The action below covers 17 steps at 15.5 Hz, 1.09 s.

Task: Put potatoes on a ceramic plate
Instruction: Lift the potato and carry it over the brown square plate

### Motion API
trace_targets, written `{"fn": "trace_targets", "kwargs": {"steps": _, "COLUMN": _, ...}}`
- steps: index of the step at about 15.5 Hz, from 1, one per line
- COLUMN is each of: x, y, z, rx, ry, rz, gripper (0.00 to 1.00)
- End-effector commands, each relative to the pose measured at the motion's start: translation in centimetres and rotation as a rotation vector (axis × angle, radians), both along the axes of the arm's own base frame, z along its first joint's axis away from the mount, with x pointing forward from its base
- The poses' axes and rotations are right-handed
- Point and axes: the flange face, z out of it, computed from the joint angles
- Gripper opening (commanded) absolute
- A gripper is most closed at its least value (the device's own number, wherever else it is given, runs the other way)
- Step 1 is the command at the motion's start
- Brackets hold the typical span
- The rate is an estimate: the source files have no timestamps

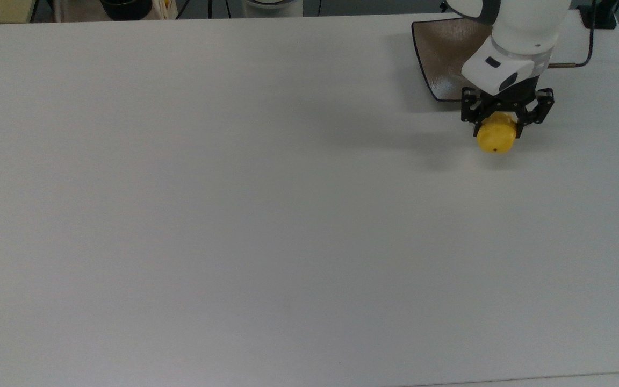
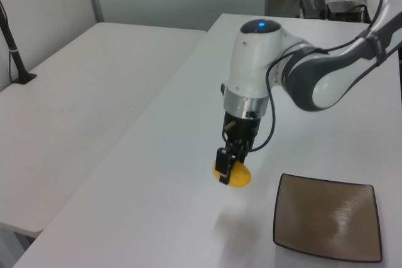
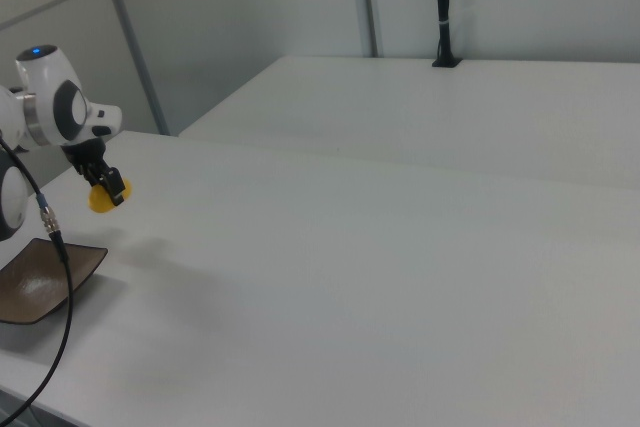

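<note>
i observe the gripper (image 1: 497, 128) clamped on the yellow potato (image 1: 496, 138), held clear above the white table (image 1: 234, 215), beside the brown ceramic plate (image 2: 326, 218).

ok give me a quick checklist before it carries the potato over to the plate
1. Grip: gripper is shut on the potato, fingers on both sides: ok.
2. Lift: in the left view and the right view the potato hangs above its shadow on the table, off the surface: ok.
3. Plate surface: bare, nothing lying on it: ok.
4. Path: no object between potato and plate in the left view: ok.
5. Cable: it drapes across the plate's near edge in the right view; whether it would snag: cannot tell.
6. Potato over the plate: not ok, it is beside the plate, above bare table.
</note>
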Motion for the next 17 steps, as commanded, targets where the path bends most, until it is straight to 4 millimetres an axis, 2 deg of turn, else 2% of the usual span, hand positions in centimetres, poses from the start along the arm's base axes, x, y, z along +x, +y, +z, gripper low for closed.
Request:
{"fn": "trace_targets", "kwargs": {"steps": 1, "x": -3.2, "y": -0.9, "z": 2.5, "rx": -0.033, "ry": 0.015, "rz": 0.028, "gripper": 0.38}}
{"fn": "trace_targets", "kwargs": {"steps": 7, "x": -8.3, "y": -1.9, "z": 3.4, "rx": -0.114, "ry": 0.106, "rz": 0.089, "gripper": 0.38}}
{"fn": "trace_targets", "kwargs": {"steps": 11, "x": -9.9, "y": -2.3, "z": 2.7, "rx": -0.149, "ry": 0.216, "rz": 0.177, "gripper": 0.38}}
{"fn": "trace_targets", "kwargs": {"steps": 12, "x": -10.1, "y": -2.3, "z": 2.6, "rx": -0.151, "ry": 0.221, "rz": 0.179, "gripper": 0.44}}
{"fn": "trace_targets", "kwargs": {"steps": 14, "x": -10.3, "y": -2.4, "z": 1.7, "rx": -0.159, "ry": 0.232, "rz": 0.183, "gripper": 0.71}}
{"fn": "trace_targets", "kwargs": {"steps": 15, "x": -10.4, "y": -2.3, "z": 1.5, "rx": -0.159, "ry": 0.233, "rz": 0.183, "gripper": 0.94}}
{"fn": "trace_targets", "kwargs": {"steps": 17, "x": -10.5, "y": -2.3, "z": 1.3, "rx": -0.162, "ry": 0.237, "rz": 0.186, "gripper": 0.97}}
